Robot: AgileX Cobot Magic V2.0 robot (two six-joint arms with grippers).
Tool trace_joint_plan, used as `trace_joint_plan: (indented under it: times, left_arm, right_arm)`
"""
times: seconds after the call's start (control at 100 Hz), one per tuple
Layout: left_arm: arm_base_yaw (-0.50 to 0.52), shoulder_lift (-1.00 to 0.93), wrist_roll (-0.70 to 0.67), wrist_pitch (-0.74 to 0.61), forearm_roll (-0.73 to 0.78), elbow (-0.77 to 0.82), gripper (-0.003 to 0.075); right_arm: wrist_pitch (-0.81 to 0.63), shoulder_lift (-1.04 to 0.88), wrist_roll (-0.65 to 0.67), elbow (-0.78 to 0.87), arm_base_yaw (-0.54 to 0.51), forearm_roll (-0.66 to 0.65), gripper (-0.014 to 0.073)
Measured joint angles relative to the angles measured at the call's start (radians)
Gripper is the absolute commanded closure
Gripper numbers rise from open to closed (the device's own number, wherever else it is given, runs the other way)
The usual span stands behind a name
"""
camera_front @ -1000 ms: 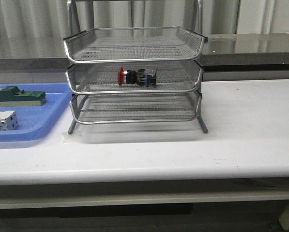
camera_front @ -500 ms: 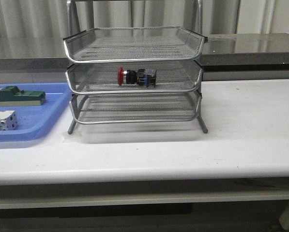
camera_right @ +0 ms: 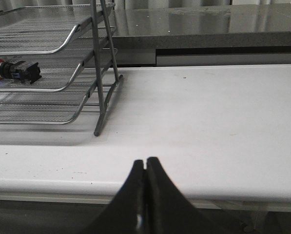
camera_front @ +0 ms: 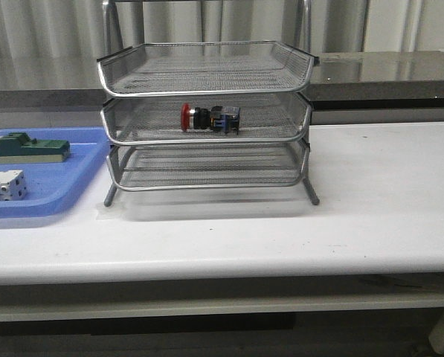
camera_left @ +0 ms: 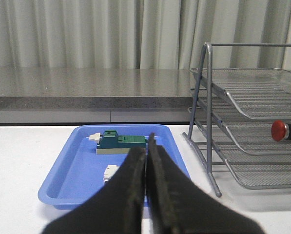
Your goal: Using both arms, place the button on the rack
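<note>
The rack [camera_front: 207, 119] is silvery wire mesh with shiny chrome rims and thin metal legs. The button [camera_front: 210, 118] has a glossy red plastic head. The tray [camera_front: 54, 178] is smooth blue plastic. The counter [camera_front: 370, 216] is matt white.

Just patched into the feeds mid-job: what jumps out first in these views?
The red-headed button lies on its side in the middle tier of the silver wire rack, which stands on the white table. To the rack's left, a blue tray holds a green block and a white block. Both end effectors, left and right, are shut and hold nothing.
</note>
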Motion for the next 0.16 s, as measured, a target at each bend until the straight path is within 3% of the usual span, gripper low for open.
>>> trace_joint_plan:
  times: [0.16]
  left_arm:
    - [0.0, 0.0, 0.0, 0.0, 0.0, 0.0, 0.0716]
  right_arm:
    - [0.0, 0.0, 0.0, 0.0, 0.0, 0.0, 0.066]
